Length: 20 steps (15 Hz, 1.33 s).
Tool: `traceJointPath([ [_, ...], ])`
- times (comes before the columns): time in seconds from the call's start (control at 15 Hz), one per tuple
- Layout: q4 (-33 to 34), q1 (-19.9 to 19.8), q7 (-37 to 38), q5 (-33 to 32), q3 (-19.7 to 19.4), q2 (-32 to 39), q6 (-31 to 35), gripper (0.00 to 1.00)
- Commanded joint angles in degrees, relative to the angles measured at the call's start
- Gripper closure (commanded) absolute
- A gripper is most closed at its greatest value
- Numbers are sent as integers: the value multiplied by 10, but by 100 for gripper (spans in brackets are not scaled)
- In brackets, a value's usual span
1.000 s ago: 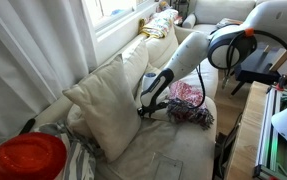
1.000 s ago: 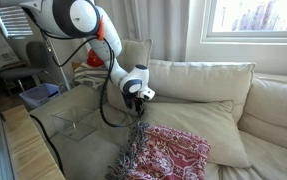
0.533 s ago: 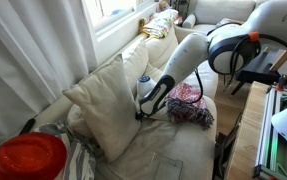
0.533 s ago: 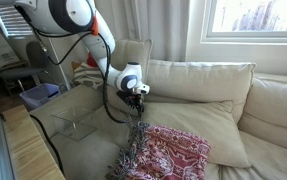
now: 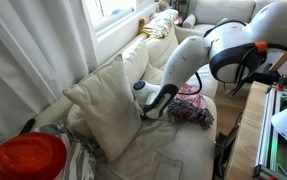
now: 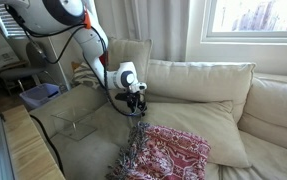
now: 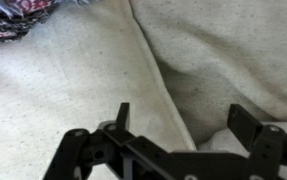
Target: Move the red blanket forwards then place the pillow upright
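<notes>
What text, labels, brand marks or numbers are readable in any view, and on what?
None readable.
The red blanket carries only a woven pattern.
The pillow and the sofa are plain fabric.
The gripper shows no marking.
Any print on the red object is too blurred to tell.

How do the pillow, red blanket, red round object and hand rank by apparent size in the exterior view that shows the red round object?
Largest to smallest:
1. pillow
2. red round object, unsure since it sits nearest the camera
3. red blanket
4. hand
</notes>
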Motion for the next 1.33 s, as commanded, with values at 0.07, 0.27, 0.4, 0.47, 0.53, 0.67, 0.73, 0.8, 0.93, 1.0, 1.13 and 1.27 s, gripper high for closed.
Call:
traceJointPath([
  [0.07,0,4,0,-6,-8,4,0,0],
  [0.27,50,45,70,-47,-67,51,-51,0],
  [0.4,78,59,104,-69,-86,82,-69,0],
  [0.47,-6,74,124,-94,-89,29,-45,0],
  [0.53,-3,79,140,-105,-91,37,-45,0],
  [0.67,-8,80,185,-152,-84,37,-44,0],
  [0.73,-11,82,209,-177,-82,36,-35,0],
  [0.8,-11,81,230,-202,-77,36,-34,0],
  [0.93,-13,74,269,-260,-64,35,-39,0],
  [1.0,-14,72,292,-291,-62,35,-43,0],
  [1.13,-13,53,319,-343,-42,35,-46,0],
  [1.27,-12,36,340,-393,-25,35,-50,0],
])
